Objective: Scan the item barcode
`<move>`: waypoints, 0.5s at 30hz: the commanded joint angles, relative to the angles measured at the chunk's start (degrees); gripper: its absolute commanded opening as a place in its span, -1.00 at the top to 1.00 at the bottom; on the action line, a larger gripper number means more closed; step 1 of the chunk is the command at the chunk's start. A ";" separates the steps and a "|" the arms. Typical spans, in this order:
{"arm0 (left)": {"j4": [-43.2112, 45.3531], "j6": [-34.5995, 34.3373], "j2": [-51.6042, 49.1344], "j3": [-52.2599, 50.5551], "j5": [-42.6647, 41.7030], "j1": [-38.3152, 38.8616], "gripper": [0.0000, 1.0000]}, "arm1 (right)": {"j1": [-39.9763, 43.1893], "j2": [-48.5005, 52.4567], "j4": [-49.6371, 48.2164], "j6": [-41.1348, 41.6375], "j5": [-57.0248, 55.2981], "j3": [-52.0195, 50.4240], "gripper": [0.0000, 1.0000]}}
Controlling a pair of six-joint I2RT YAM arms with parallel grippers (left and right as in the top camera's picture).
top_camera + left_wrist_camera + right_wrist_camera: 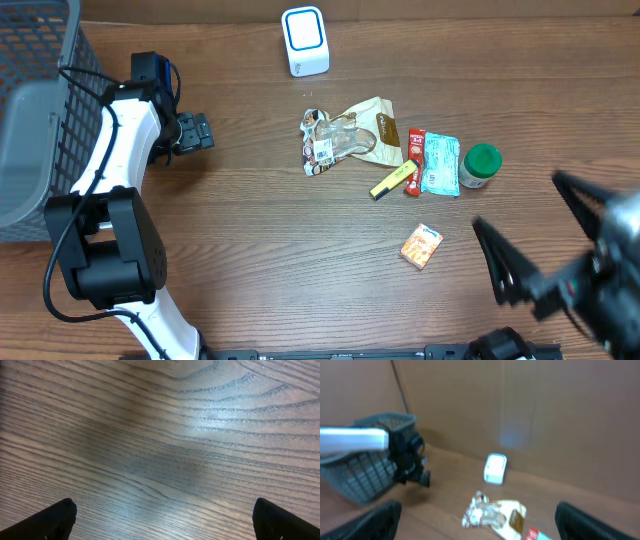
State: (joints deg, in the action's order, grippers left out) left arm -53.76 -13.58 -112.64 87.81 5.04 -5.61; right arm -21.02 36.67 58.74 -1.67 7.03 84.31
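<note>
Scanner: the white barcode scanner (pixel 305 40) stood at top centre of the overhead frame, apart from the goods, probably so an item could be held up to it.
Items: a clear snack bag (pixel 350 136), yellow bar (pixel 393 180), red stick (pixel 414 160), teal packet (pixel 440 164), green-lidded jar (pixel 480 166) and orange box (pixel 421 246) lay clustered right of centre, none held.
Left gripper (pixel 193 132): wide open, empty, over bare table (pixel 160 435) near the grey basket (pixel 40 110).
Right gripper (pixel 540 235): wide open, empty, lower right, facing the cluster.
Unclear: right wrist view blurred; barcodes unreadable.
</note>
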 commanded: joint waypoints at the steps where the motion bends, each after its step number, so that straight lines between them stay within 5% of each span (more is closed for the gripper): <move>1: 0.07 -0.59 -0.11 0.72 0.48 0.48 -1.00 | 3.02 -9.94 -4.63 0.04 -0.68 -12.24 -1.00; 8: 0.04 -0.59 -0.11 0.72 0.48 0.48 -1.00 | 8.44 -23.87 -16.00 0.22 -0.33 -30.99 -1.00; 15: 0.07 -0.59 -0.11 0.72 0.48 0.48 -1.00 | 8.90 -30.88 -38.14 0.22 0.15 -47.93 -1.00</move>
State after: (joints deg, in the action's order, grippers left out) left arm -53.80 -13.58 -112.64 87.81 5.02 -5.61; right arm -12.40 8.29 25.43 -1.63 7.18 41.63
